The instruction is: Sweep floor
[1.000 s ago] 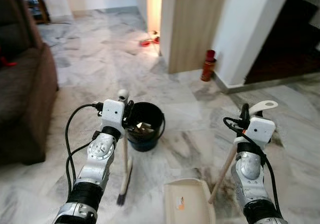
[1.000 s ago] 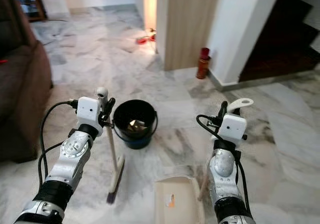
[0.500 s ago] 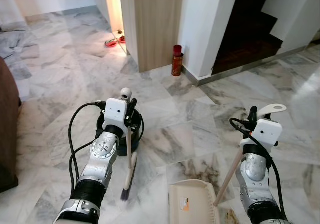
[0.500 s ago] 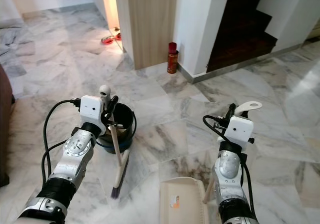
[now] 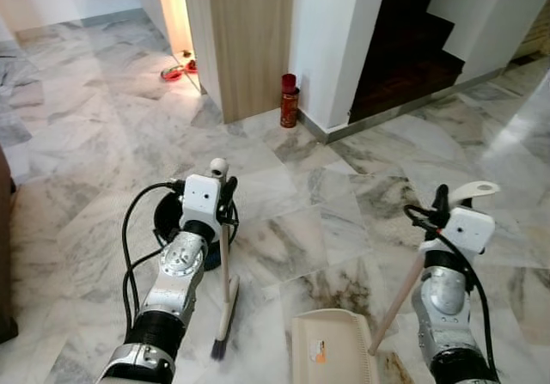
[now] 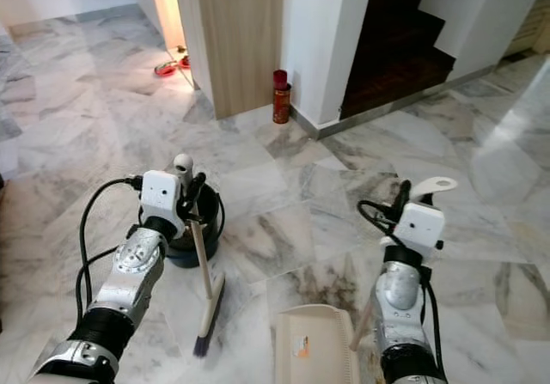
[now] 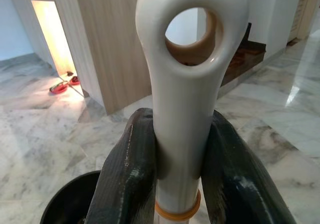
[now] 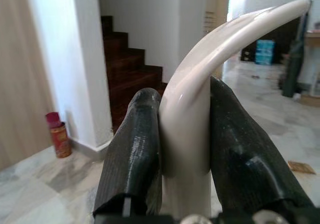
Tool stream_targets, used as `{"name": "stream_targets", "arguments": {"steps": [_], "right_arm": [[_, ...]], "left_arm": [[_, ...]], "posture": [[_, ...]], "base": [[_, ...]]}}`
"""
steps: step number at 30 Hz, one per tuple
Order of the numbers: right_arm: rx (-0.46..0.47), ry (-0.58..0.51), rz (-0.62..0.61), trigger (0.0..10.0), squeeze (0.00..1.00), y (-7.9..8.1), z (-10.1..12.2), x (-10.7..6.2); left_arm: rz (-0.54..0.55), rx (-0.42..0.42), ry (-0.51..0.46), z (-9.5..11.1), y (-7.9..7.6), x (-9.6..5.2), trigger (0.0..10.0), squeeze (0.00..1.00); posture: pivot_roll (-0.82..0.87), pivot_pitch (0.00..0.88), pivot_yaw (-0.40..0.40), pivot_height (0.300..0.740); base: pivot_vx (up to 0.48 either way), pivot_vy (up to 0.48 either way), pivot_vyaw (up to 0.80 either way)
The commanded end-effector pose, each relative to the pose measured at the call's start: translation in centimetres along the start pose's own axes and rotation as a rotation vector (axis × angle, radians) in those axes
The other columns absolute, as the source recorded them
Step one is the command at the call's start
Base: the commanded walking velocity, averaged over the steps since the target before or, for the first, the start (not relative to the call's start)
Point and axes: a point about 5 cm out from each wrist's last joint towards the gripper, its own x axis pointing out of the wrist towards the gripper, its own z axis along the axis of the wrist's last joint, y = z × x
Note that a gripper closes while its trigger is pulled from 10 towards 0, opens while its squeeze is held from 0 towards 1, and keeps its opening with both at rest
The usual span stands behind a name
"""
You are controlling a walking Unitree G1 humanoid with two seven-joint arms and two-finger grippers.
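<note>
Glossy cream broom handle (image 7: pixel 182 114) pinched by left end effector (image 7: pixel 182 179), veined marble floor (image 5: pixel 326 178)

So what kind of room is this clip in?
Most likely a hallway or living area of a home: polished marble floor, a dark wooden staircase behind a white wall, and red slippers by a lit doorway.

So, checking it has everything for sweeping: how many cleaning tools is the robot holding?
2. A broom in the left end effector, bristles on the floor beside the black bucket; a dustpan by its long handle in the right end effector.
</note>
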Motion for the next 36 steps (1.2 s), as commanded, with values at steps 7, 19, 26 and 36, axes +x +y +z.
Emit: {"name": "stream_targets", "arguments": {"steps": [7, 19, 26, 36], "right_arm": [[0.009, -0.02, 0.027, 10.0, 0.0, 1.1, 0.5, 0.3], [0.01, -0.019, 0.016, 10.0, 0.0, 0.6, 0.5, 0.1], [-0.006, -0.027, 0.009, 10.0, 0.0, -0.1, 0.7, 0.5], [-0.005, -0.033, 0.027, 10.0, 0.0, 0.4, 1.0, 0.8]], "left_arm": [[0.049, 0.021, -0.055, 1.0, 1.1, 0.1, 10.0, 0.0], [0.036, 0.014, -0.061, 1.3, 0.8, 0.6, 10.0, 0.0], [0.03, 0.001, -0.062, 1.2, 0.3, 0.6, 10.0, 0.0], [0.041, -0.004, -0.071, 1.2, 0.5, 0.5, 10.0, 0.0]], "posture": [[0.11, 0.0, 0.003, 0.74], [0.08, 0.0, 0.006, 0.74], [0.08, 0.0, -0.008, 0.74], [0.08, 0.0, -0.025, 0.74]], "base": [[0.0, -0.23, -0.8], [0.0, -0.057, -0.8], [0.0, 0.0, -0.8], [0.0, 0.0, -0.8]]}}
